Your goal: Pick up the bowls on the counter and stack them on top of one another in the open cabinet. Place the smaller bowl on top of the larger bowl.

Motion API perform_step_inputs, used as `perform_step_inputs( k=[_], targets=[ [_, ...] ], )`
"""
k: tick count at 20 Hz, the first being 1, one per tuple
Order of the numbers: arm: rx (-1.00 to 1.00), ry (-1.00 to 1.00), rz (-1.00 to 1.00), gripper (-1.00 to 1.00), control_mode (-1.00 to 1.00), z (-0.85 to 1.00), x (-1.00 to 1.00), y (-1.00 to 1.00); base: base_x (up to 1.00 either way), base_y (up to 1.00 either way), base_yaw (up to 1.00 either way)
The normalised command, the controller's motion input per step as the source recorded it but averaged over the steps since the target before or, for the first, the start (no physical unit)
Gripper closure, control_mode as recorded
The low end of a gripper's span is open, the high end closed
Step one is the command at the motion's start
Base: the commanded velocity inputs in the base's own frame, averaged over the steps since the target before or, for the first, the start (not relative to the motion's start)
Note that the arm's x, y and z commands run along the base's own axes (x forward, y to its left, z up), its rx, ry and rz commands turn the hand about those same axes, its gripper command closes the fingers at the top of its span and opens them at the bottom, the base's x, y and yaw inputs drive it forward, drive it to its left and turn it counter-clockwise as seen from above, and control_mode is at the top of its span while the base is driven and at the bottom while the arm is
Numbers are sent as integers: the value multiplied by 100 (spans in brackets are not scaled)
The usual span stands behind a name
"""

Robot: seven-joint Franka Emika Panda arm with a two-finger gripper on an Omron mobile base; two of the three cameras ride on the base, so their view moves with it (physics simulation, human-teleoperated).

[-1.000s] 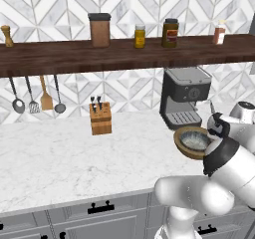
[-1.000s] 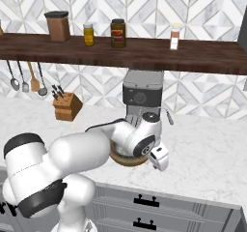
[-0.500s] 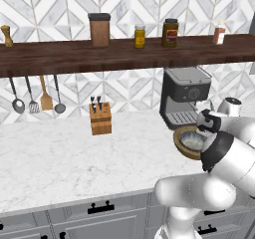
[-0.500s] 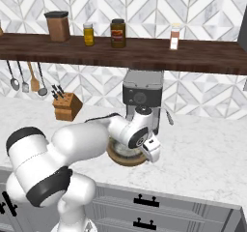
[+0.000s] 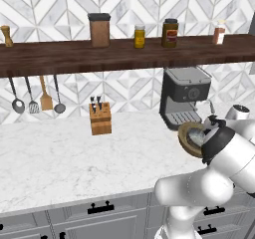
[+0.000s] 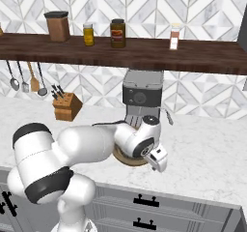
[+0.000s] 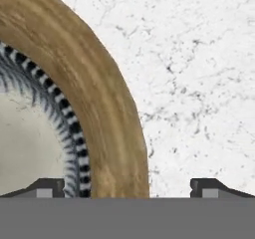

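The larger bowl (image 7: 107, 108), tan wood, rests on the white marble counter (image 7: 199, 83) in front of the coffee machine. Nested inside it is the smaller bowl (image 7: 30, 143), with a pale inside and a dark striped edge. My gripper (image 7: 128, 187) is open and very low over the wooden rim, one fingertip (image 7: 45, 185) over the bowls' inside and the other over bare counter. In the left base view the wooden bowl (image 5: 185, 136) peeks out beside my wrist. Most of the bowl (image 6: 126, 158) is covered by my arm in the right base view.
A black coffee machine (image 5: 185, 96) stands just behind the bowls. A knife block (image 5: 100, 118) sits further left, with utensils (image 5: 39, 97) hanging below the dark shelf (image 5: 124, 54) of jars. Grey drawer fronts (image 6: 144, 207) run under the counter.
My hand has shifted slightly and sunk closer over the wooden bowl's rim. The bowls have tilted and moved a little.
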Motion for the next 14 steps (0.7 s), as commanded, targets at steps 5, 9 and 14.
perform_step_inputs(
  k=[5, 9, 14],
  targets=[
    [0, -2, 7, -100, -100, 0, -2, 2, 0, 0, 0],
    [0, -2, 1, -100, -100, -3, 10, 23, 0, 0, 0],
    [0, -2, -1, 100, -100, -9, 40, 30, 0, 0, 0]
  ],
)
